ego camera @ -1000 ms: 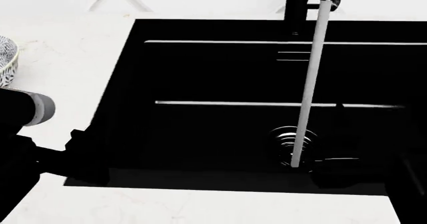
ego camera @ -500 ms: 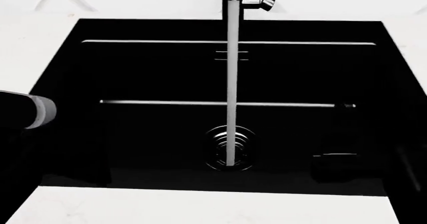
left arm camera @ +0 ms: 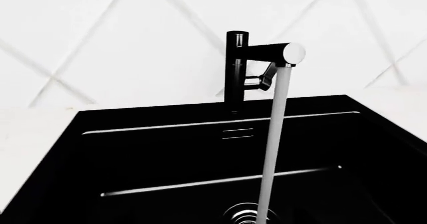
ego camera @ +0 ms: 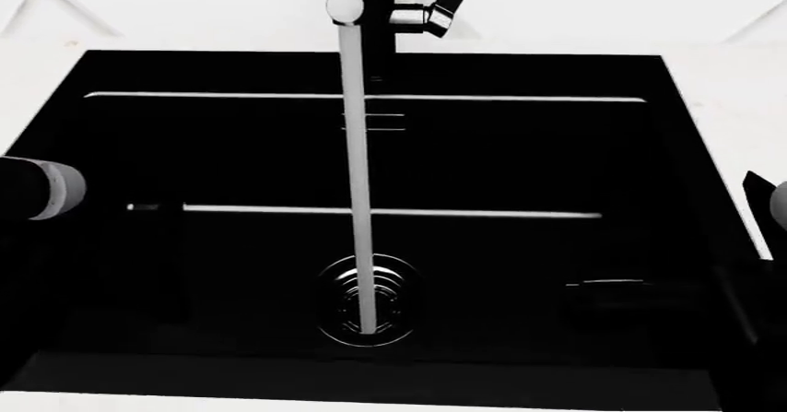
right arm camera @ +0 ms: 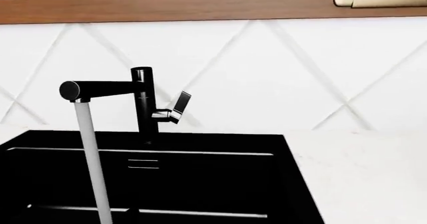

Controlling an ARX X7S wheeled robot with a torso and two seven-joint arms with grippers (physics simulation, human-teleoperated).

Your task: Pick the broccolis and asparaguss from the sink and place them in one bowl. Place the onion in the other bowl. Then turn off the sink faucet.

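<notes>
Running water still falls from the matte black faucet into the empty-looking black rectangular sink, at the far middle of the white desk. Neither pincer's state can be told. Best approach: reach the small angled lever on the faucet's right, pushing it squarely down.

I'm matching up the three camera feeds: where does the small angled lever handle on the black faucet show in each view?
Head view: the small angled lever handle sits at the top edge, beside the faucet post.
Left wrist view: the handle is at upper centre, tucked under the spout.
Right wrist view: it is left of centre, on the post's side away from the spout.
Shared landmark: the white water stream falling from the spout.
</notes>
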